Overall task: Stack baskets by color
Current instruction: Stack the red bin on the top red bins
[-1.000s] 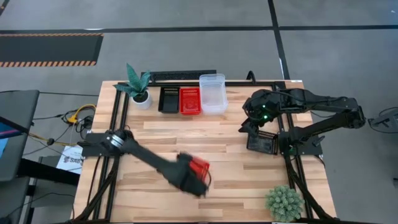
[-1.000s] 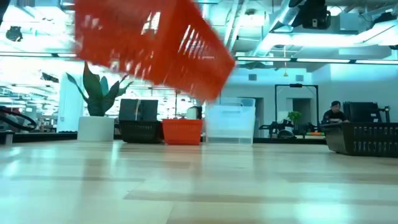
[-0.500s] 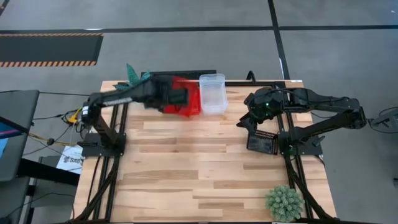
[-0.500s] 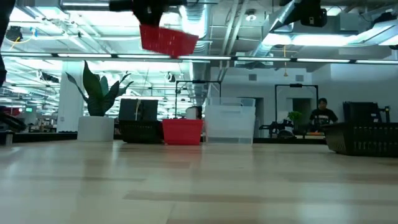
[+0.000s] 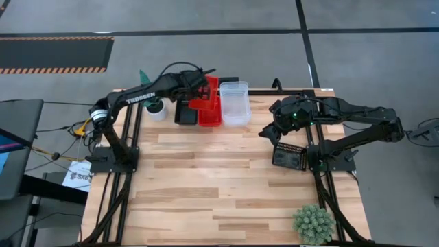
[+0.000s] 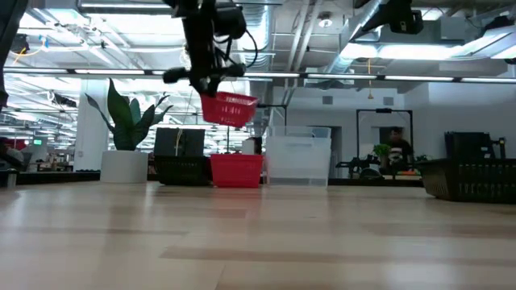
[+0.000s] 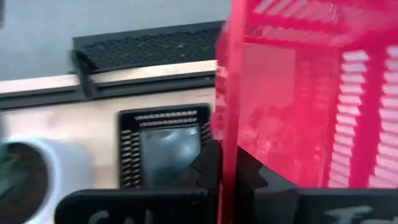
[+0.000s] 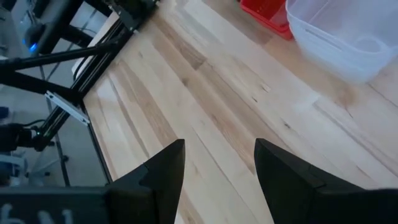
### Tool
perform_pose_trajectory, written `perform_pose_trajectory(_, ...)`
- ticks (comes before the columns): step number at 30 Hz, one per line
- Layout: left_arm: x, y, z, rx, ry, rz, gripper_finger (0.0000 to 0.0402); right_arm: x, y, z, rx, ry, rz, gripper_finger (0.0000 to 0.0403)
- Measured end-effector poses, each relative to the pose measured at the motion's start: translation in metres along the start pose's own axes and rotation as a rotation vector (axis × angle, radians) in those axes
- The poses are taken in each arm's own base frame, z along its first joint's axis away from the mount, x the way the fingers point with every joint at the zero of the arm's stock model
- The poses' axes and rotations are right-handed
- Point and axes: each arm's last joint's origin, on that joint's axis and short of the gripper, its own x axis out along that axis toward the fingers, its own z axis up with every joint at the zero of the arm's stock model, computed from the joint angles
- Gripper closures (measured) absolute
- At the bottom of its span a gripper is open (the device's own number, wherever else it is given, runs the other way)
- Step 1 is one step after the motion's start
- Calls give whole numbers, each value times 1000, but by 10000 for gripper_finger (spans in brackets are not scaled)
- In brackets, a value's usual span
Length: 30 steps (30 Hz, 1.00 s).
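My left gripper (image 5: 197, 90) is shut on a red mesh basket (image 6: 229, 109), holding it in the air over the row at the table's far edge. That row holds a black basket (image 5: 184, 113), a red basket (image 5: 210, 115) and a clear basket (image 5: 234, 103), all standing on their bottoms. Another black basket (image 5: 289, 156) stands at the right, just near of my right gripper (image 5: 269, 132). That gripper hovers open above the table with nothing between its fingers (image 8: 166, 171). My left gripper pinches one side wall of the red basket (image 7: 225, 134) at its rim, with one finger (image 7: 208, 169) outside the wall and the other (image 7: 252, 177) inside. The fingers slant down from the table's left. The basket hangs tilted below them (image 6: 229, 109), clear of the baskets underneath.
A leafy plant in a white pot (image 5: 155, 108) stands left of the row, partly under my left arm. A round green plant (image 5: 313, 223) sits at the near right corner. Bare wood (image 5: 219, 178) fills the middle of the table.
My left gripper has swung from the table's near middle to the far edge, carrying the red basket lifted clear. It has turned on the way and now hangs over the row of baskets. My right gripper has stayed where it was, open.
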Motion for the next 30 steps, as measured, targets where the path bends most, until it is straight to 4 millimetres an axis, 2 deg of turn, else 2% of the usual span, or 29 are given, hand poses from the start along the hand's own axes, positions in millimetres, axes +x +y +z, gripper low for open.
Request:
perform_pose_trajectory(10,35,-2,-17,-122,-22,-85,401,0,-1,1,23,-23,-22,188)
perform_pose_trajectory(19,48,2,-31,-177,2,-63,401,0,-1,1,23,-22,-22,188)
perform_pose_trajectory(30,61,-10,-43,-168,73,-99,401,0,-1,0,24,-20,-23,188)
